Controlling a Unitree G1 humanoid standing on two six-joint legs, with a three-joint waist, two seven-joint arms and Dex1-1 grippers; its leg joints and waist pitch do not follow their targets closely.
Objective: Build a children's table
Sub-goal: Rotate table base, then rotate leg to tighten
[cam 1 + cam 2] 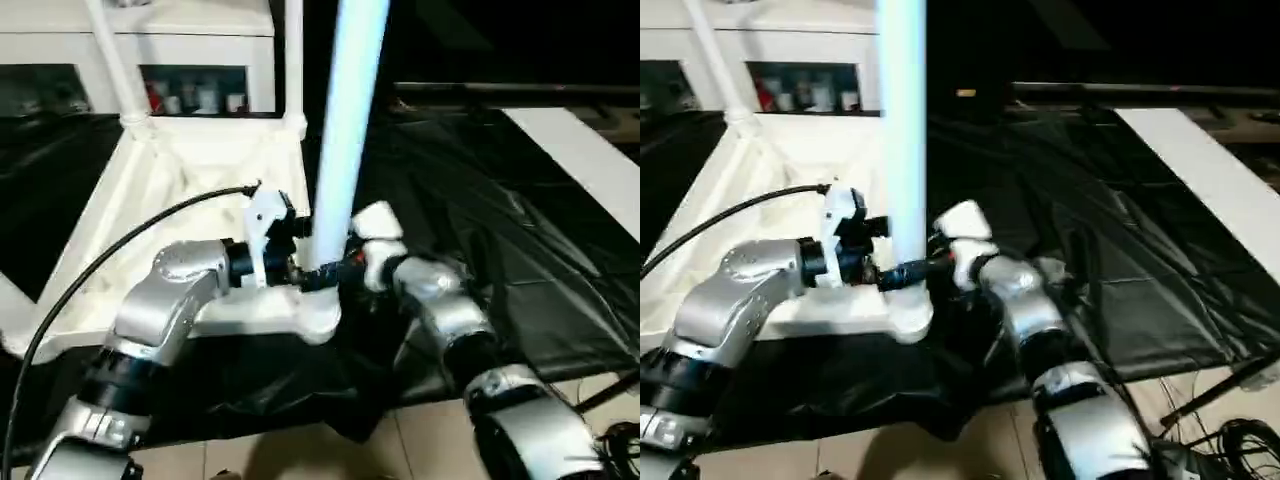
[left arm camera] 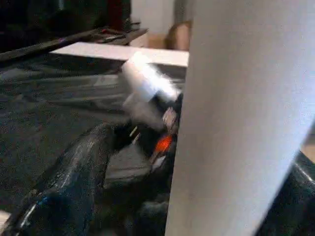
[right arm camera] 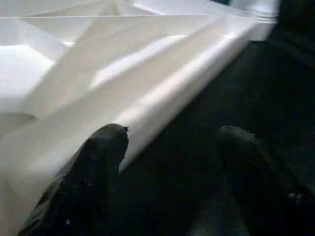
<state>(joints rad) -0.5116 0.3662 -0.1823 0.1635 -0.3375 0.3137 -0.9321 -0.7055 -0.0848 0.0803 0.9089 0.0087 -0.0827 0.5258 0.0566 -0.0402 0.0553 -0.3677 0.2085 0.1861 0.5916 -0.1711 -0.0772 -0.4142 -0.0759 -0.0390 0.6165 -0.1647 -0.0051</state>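
Three legs stand up from the tabletop [image 1: 170, 190], which lies underside-up on the black-sheeted work table [image 1: 480, 240]: two at the far corners — far left leg [image 1: 115, 60], far right leg [image 1: 293, 60] — and the near leg [image 1: 345, 130], upright in the near right corner socket [image 1: 318, 318]. That socket sits right at the table's front edge; below it, pale floor tiles [image 1: 300, 455].

Left gripper [image 1: 300, 270] reaches in from the tabletop side & meets the near leg low down, just above the socket. In the left wrist view one black finger [image 2: 74, 187] lies on one side of the leg [image 2: 236, 118], a 2nd shows at the other side, so the pincer is spread wider than the tube with the leg between the fingers, not gripped.

Right gripper [image 3: 167, 182] comes from the opp. side, over bare black sheet. Right wrist view: both fingers apart w/ nothing between them, one fingertip [image 3: 106, 147] just beside the tabletop's long outer rim [image 3: 187, 78], the other over the sheet; cannot tell if the first touches the rim.

Room: to the robot's right of the tabletop the crumpled sheet runs wide & open out to a white board [image 1: 580, 150] at the far right. Behind the table, a white cabinet [image 1: 190, 60] w/ glass doors. A black cable [image 1: 110, 250] arcs over the left forearm.
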